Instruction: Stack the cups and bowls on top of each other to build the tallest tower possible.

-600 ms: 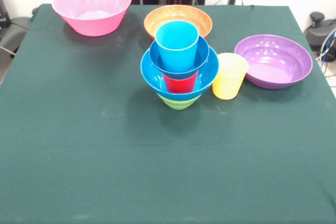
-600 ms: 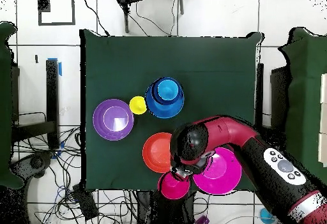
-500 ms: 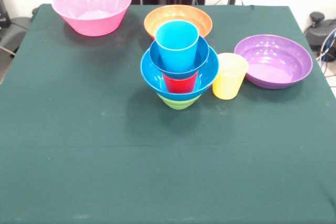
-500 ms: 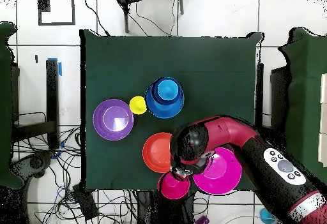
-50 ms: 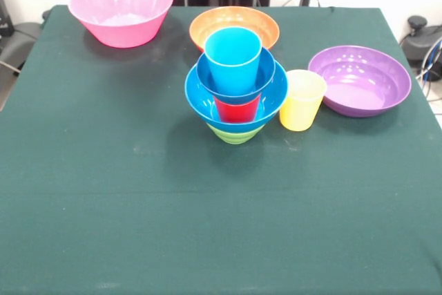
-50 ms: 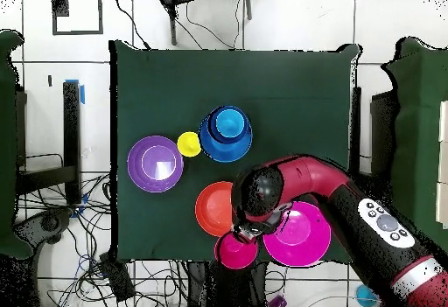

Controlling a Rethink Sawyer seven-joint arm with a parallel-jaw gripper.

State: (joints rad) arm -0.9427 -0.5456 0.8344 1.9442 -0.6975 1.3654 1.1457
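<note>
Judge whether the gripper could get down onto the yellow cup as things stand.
Probably yes. The yellow cup stands upright with its mouth open and nothing above it, though the tower and purple bowl sit close on either side.

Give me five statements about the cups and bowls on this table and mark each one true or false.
1. The sky-blue cup sits at the top of the tower. True.
2. The yellow cup is part of the tower. False: it stands on the table beside it.
3. The purple bowl is stacked inside the pink bowl. False: they sit apart, on opposite sides of the table.
4. A green bowl is the bottom piece of the tower. True.
5. The orange bowl holds the red cup. False: the red cup is in the tower.
</note>
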